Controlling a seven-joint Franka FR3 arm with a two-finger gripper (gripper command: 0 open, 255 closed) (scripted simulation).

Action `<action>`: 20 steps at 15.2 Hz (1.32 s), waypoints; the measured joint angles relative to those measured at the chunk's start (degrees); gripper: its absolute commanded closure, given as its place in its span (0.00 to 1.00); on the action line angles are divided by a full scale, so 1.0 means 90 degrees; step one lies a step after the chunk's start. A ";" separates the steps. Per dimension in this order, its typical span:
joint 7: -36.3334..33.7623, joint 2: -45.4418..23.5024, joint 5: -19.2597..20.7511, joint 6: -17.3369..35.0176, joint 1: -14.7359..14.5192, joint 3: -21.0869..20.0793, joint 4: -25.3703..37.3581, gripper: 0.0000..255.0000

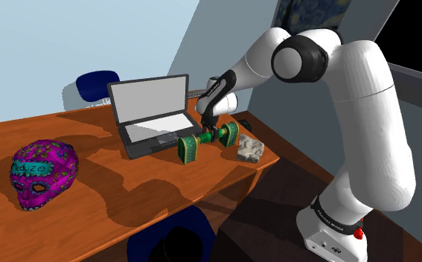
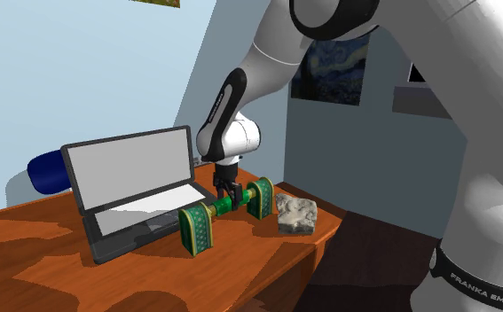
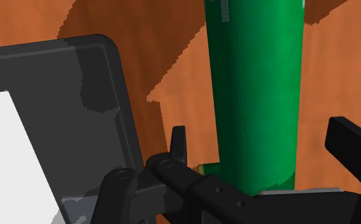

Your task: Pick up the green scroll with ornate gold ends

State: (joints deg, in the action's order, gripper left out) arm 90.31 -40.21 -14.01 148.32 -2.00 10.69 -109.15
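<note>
Sideways on desk: green scroll, 2 ornate gold-trimmed ends.

The shoulder view looks down from beside the arm over the whole bench, the second exterior view faces nearly the same way from lower and nearer, sharing the laptop and green scroll, and the wrist view peers along the tool close above that scroll.

Warm wood-grain table, smooth matt green scroll, rough grey stone, glossy white arm
</note>
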 measured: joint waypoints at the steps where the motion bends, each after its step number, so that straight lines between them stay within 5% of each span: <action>1: 0.0001 -0.0013 -0.0002 0.0006 0.0002 -0.0003 0.0009 1.00; 20: -0.0092 0.0535 0.0140 -0.0392 -0.0106 0.0140 -0.0148 1.00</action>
State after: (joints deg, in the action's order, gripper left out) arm 89.48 -35.40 -12.75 144.79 -2.96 11.95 -110.49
